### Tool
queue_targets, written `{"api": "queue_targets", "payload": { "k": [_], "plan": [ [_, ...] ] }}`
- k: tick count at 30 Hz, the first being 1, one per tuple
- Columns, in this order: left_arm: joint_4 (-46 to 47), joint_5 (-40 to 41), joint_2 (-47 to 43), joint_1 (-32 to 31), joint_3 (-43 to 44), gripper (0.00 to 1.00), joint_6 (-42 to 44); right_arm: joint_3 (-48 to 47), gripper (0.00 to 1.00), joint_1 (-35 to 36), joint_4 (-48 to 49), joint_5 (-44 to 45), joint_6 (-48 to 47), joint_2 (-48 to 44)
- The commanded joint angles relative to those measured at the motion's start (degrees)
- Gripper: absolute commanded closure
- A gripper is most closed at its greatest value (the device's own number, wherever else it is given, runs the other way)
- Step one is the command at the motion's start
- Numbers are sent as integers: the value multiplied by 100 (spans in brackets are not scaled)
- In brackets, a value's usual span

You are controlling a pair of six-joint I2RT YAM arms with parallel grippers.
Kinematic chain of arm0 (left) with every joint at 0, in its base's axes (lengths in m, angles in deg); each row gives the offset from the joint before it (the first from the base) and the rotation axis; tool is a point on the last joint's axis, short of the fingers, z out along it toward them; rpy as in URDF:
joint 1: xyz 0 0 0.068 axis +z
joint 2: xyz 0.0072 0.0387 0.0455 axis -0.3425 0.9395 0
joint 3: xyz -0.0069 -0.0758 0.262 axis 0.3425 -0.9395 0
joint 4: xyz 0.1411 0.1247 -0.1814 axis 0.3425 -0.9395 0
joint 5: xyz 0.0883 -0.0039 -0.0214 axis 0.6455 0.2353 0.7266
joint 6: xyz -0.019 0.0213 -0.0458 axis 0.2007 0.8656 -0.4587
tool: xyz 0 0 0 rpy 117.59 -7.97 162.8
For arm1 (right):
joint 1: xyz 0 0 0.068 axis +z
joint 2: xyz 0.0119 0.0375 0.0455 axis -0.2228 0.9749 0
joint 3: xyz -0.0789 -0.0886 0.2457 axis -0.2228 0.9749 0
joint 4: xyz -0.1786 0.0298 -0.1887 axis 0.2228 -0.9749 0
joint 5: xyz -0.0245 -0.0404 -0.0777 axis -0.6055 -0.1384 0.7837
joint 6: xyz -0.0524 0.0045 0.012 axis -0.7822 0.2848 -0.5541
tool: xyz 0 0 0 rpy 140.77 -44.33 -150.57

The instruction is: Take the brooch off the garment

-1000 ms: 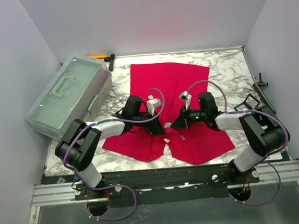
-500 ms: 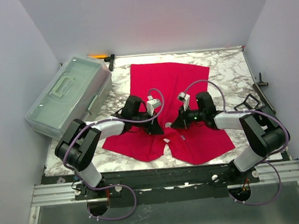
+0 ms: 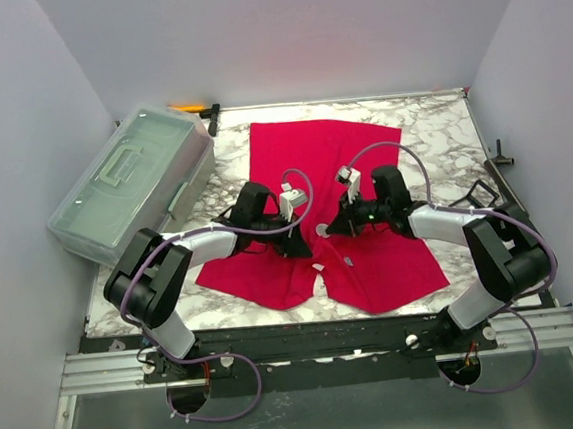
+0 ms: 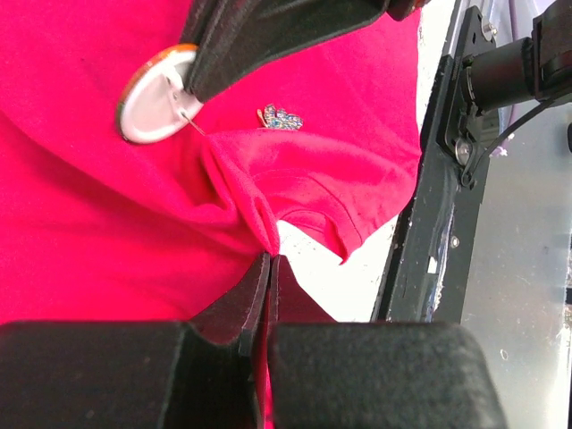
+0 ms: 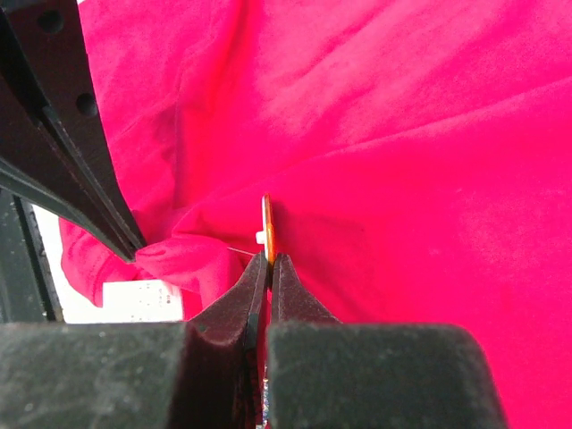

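Note:
The red T-shirt (image 3: 312, 157) lies flat on the marble table, its neck towards me. My left gripper (image 3: 294, 246) is shut on a pinched fold of its cloth (image 4: 255, 210) near the neck, fingertips together (image 4: 268, 259). My right gripper (image 3: 330, 229) is shut on the edge of a round brooch (image 5: 267, 228) with an orange rim, a silver back (image 4: 152, 98) and a thin pin pointing at the fold. I cannot tell whether the pin still touches the cloth. A small sparkly butterfly brooch (image 4: 280, 117) sits on the shirt beside it.
A clear plastic lidded box (image 3: 128, 183) stands at the left. Black clamps (image 3: 481, 195) lie at the right edge, and an orange-handled tool (image 3: 197, 109) at the back. The black front rail (image 4: 438, 206) runs close to the shirt's neck. The white label (image 3: 317, 268) shows there.
My right gripper has drawn the round brooch a little away from the near edge, away from the pinched fold. My left gripper has just closed on the cloth.

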Motion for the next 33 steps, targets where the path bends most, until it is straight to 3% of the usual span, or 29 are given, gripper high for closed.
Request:
{"api": "queue_targets", "payload": {
  "k": [1,11,15,17,22,29,33],
  "plan": [
    [-195,-310,-176,18,113,100,109,-327,99,6,-590,493,-802,-231],
    [-199,-240,-224,130,113,100,184,-602,99,3,-1215,825,-1305,-435],
    [-203,-388,-319,309,166,59,174,-851,99,-5,-1403,572,-833,-491],
    [-225,-416,-412,455,205,43,172,-919,99,-5,-1387,333,-517,-551],
    [-536,-568,-659,808,405,28,238,-964,99,-9,-1269,-206,208,-725],
    [-1178,-1186,-809,917,977,22,189,-660,99,-70,-624,-1543,1087,-931],
    [-974,-1569,-859,908,1013,30,-122,-566,99,-79,-331,-2130,1539,-938]
  ]
}}
